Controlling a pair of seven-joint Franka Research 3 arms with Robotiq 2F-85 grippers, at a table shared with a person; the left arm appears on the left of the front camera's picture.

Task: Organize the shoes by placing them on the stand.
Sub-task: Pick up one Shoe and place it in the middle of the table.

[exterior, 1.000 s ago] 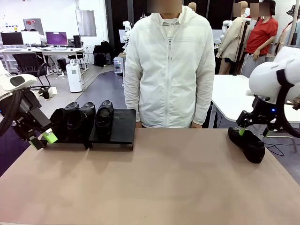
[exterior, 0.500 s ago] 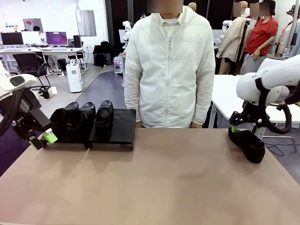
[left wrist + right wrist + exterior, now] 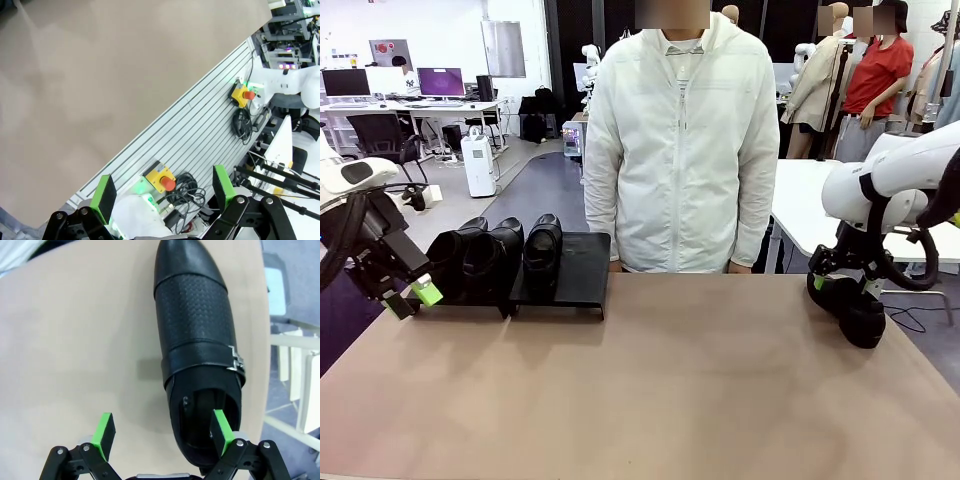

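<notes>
Two green pads of my right gripper (image 3: 162,434) stand wide apart over the heel of a black, glossy leather dress shoe (image 3: 197,340) with a side buckle, one pad above its opening, gripping nothing. My left gripper (image 3: 408,298) also hangs spread and empty at the table's left edge, just beside the low matte-black stand (image 3: 575,268). Three more black leather shoes (image 3: 490,255) sit side by side on that stand, in front of a person in a white jacket (image 3: 682,150).
</notes>
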